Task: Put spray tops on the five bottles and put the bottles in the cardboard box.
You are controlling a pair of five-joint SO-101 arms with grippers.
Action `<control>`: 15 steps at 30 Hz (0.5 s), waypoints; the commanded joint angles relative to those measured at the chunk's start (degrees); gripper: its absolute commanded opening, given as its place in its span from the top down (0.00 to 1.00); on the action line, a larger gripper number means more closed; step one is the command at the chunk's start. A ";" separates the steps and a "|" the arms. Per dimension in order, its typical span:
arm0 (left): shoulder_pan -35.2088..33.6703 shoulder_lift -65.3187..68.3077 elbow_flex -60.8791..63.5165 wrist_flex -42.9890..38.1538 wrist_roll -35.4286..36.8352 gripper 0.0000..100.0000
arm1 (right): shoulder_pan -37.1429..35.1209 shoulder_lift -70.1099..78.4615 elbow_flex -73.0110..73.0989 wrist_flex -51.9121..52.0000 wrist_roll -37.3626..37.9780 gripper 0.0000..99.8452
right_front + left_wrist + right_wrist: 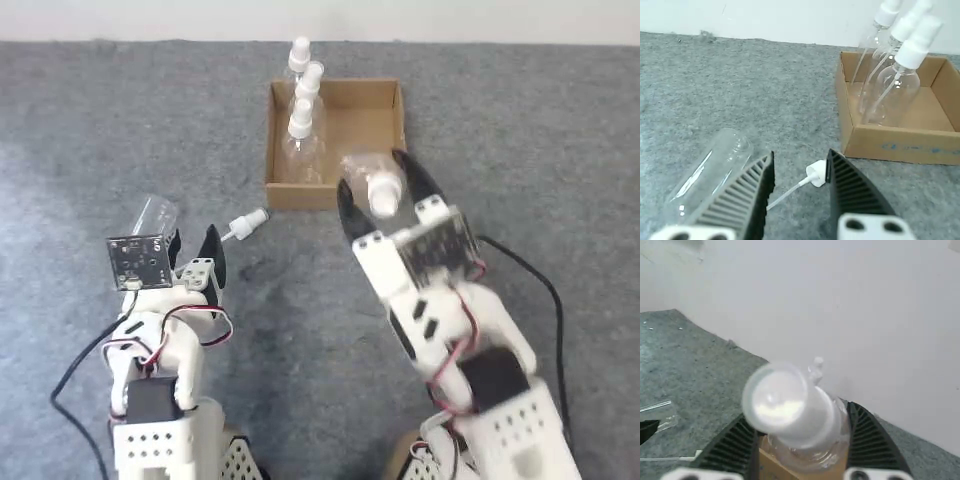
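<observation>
Cardboard box [385, 105] sits open on the grey table [540, 130]. Three capped bottles [303, 120] stand upright in a row along the box's left wall, spray tops on; the left wrist view shows them [896, 82] inside the box [890, 145] too.

Right gripper [372, 185] hangs over the box's front right corner. Its fingers [867, 440] are clamped on the held bottle [362, 168], one on each side. That bottle has its white spray top fitted, and the top points back at the wrist camera [787, 407]. Can't tell if it touches the box rim.

Left gripper [193, 250] is well out from the box's front left corner, low over the table, fingers [752, 195] spread apart with nothing gripped.

Loose spray top [247, 224] lies on the table just off the box's front left corner, its tube pointing away from the box. In the left wrist view it [815, 176] lies between the fingers.

Bare bottle [152, 218], no top, lies on its side farther left of the box, beside the left gripper [801, 160]; seen also at [710, 170].
</observation>
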 commanded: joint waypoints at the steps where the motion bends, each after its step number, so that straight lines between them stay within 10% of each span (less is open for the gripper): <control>1: -0.26 -0.70 -2.77 0.09 -0.26 0.84 | 3.65 10.86 -7.30 -5.85 1.14 0.89; 15: -0.26 -0.70 -2.77 -0.09 -0.26 0.84 | 9.36 49.89 -32.53 -7.25 0.97 0.89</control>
